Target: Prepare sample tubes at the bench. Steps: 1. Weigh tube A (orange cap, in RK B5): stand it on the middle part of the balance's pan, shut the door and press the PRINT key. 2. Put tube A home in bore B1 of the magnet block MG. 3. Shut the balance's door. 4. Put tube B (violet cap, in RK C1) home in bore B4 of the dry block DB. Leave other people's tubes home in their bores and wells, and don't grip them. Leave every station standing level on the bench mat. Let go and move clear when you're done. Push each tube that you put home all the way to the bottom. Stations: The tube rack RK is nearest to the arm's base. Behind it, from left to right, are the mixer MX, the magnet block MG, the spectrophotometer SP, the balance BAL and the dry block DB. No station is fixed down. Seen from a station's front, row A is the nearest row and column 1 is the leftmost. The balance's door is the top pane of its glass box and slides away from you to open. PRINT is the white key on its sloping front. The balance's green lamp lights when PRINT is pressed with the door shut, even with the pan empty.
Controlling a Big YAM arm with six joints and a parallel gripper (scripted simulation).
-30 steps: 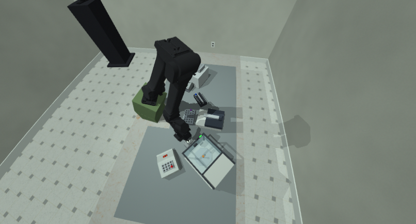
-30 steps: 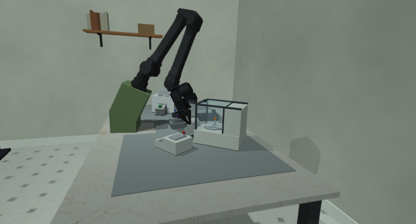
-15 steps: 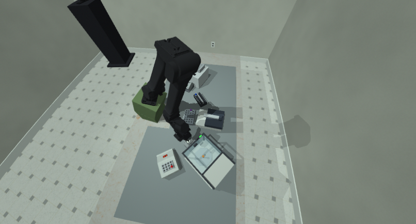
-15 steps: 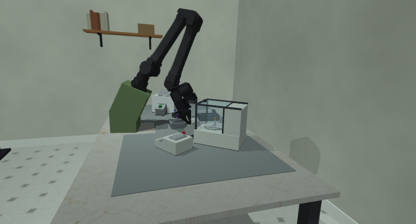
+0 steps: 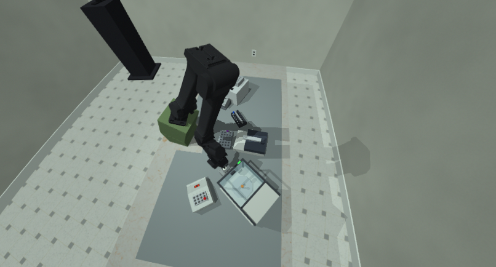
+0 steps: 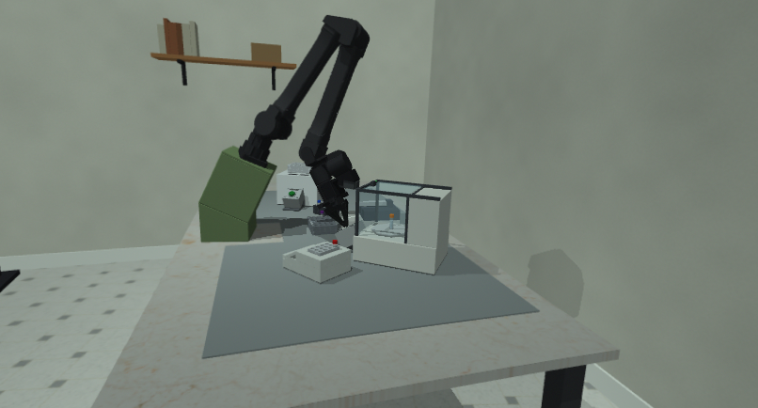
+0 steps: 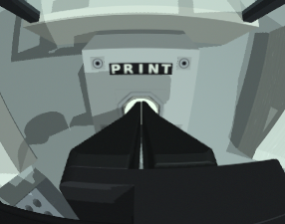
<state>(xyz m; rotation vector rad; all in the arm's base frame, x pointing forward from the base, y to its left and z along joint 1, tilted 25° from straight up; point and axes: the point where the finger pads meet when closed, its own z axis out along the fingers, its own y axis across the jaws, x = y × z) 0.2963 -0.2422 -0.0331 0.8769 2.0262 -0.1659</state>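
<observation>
With 0 gap between its tips, the gripper (image 5: 224,167) (image 6: 344,226) (image 7: 141,109) stands at the PRINT key, while orange-capped tube A (image 5: 242,186) (image 6: 391,221) stands upright beyond it, inside the balance (image 5: 261,202) (image 6: 394,252), lamp green, so backing off toward the arm's base likely comes next.

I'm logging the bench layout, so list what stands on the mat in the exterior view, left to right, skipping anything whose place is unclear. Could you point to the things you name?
Small grey station with a green top (image 6: 292,199) → white dry block with a red-capped tube (image 6: 335,272) → glass-sided balance (image 5: 261,203) (image 6: 395,254).
</observation>
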